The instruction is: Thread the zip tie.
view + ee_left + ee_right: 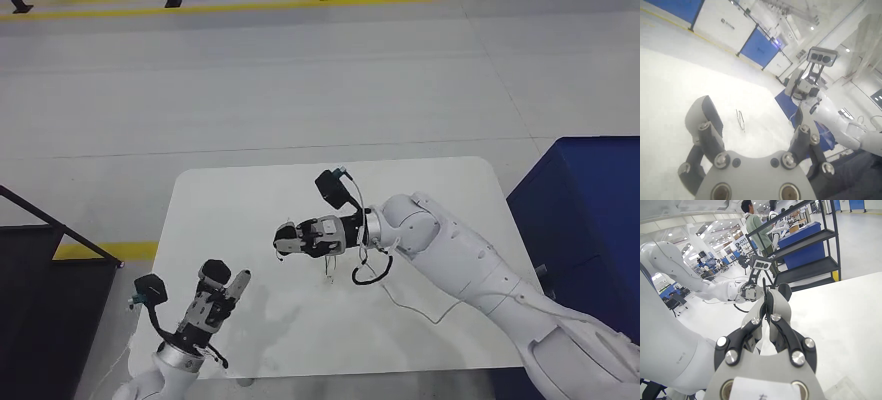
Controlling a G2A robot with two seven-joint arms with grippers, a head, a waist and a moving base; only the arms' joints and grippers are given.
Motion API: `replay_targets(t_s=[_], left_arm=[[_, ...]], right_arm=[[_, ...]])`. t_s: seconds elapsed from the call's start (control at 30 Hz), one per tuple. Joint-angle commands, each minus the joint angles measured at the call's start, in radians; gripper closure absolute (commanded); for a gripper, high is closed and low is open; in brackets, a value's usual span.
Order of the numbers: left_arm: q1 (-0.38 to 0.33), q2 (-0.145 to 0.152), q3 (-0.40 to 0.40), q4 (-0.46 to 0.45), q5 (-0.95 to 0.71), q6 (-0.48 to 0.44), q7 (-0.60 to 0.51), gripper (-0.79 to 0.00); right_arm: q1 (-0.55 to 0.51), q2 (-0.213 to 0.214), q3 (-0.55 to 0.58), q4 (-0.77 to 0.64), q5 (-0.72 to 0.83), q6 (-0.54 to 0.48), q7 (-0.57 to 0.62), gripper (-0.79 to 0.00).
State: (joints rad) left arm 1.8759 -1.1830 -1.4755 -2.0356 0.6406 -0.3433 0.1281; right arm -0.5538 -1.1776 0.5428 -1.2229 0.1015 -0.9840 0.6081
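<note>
Lower left of the top view: left gripper (pixel 229 278), fingers spread wide and holding nothing, was above the white table (pixel 450 200). Centre: right gripper (pixel 285 240), fingers pressed together on a thin black strip (pixel 763 283) that stood up between the tips; a white printed label (pixel 762 391) sat on its base. Just right of that tip and slightly lower in the frame: zip tie (pixel 331 270), lying on the table, apart from the left gripper.
</note>
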Motion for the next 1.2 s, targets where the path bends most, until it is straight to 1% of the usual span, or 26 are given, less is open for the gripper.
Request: replay_targets(t_s=[0.0, 0.03, 0.1, 0.17, 0.23, 0.37, 0.47, 0.5, 0.6, 0.7, 0.73, 0.77, 0.8, 0.93, 0.97, 1.0, 1.17], left_arm=[[-0.004, -0.008, 0.04, 0.019, 0.106, 0.022, 0.143, -0.665], [-0.008, -0.011, 0.056, 0.031, 0.15, 0.036, 0.202, -0.656], [-0.021, -0.018, 0.089, 0.06, 0.267, 0.078, 0.314, -0.708], [-0.031, -0.023, 0.127, 0.103, 0.349, 0.095, 0.38, -0.785], [-0.039, -0.026, 0.144, 0.123, 0.363, 0.109, 0.392, -0.785], [-0.039, -0.026, 0.144, 0.123, 0.363, 0.109, 0.392, -0.785], [-0.039, -0.026, 0.144, 0.123, 0.363, 0.109, 0.392, -0.785], [-0.046, -0.026, 0.141, 0.122, 0.408, 0.123, 0.401, -0.785], [-0.038, -0.029, 0.169, 0.134, 0.522, 0.162, 0.492, -0.785], [-0.039, -0.033, 0.198, 0.149, 0.61, 0.202, 0.556, -0.785], [-0.038, -0.035, 0.211, 0.158, 0.635, 0.213, 0.57, -0.782], [-0.039, -0.036, 0.223, 0.162, 0.644, 0.214, 0.571, -0.736], [-0.041, -0.037, 0.23, 0.162, 0.641, 0.215, 0.574, -0.711], [-0.051, -0.041, 0.25, 0.168, 0.656, 0.23, 0.576, -0.705], [-0.053, -0.043, 0.255, 0.172, 0.67, 0.244, 0.58, -0.696], [-0.059, -0.044, 0.26, 0.177, 0.692, 0.269, 0.588, -0.665], [-0.085, -0.056, 0.296, 0.204, 0.721, 0.351, 0.63, -0.646]], right_arm=[[-0.005, -0.004, -0.002, 0.0, 0.009, 0.002, 0.001, 0.0], [-0.006, -0.006, -0.002, 0.0, 0.013, 0.002, 0.003, 0.0], [-0.011, -0.01, -0.005, -0.001, 0.018, 0.002, 0.009, 0.0], [-0.012, -0.014, -0.011, -0.002, 0.024, 0.004, 0.028, 0.0], [-0.012, -0.014, -0.011, -0.002, 0.024, 0.004, 0.028, 0.0], [-0.012, -0.014, -0.011, -0.002, 0.024, 0.004, 0.028, 0.0], [-0.033, -0.012, 0.01, -0.024, -0.001, 0.041, -0.002, 0.0], [-0.04, -0.01, 0.015, -0.031, -0.008, 0.046, -0.004, 0.0], [-0.056, -0.009, 0.028, -0.043, -0.021, 0.053, -0.005, 0.0], [-0.068, -0.009, 0.034, -0.05, -0.027, 0.058, 0.001, 0.0], [-0.07, -0.01, 0.034, -0.052, -0.027, 0.06, 0.004, 0.0], [-0.072, -0.011, 0.036, -0.053, -0.028, 0.062, 0.008, 0.0], [-0.073, -0.011, 0.037, -0.055, -0.029, 0.064, 0.012, 0.0], [-0.08, -0.014, 0.043, -0.058, -0.027, 0.065, 0.024, 0.0], [-0.082, -0.014, 0.044, -0.058, -0.027, 0.063, 0.027, 0.0], [-0.084, -0.015, 0.044, -0.057, -0.028, 0.063, 0.034, 0.0], [-0.09, -0.02, 0.045, -0.053, -0.016, 0.061, 0.055, 0.0]])
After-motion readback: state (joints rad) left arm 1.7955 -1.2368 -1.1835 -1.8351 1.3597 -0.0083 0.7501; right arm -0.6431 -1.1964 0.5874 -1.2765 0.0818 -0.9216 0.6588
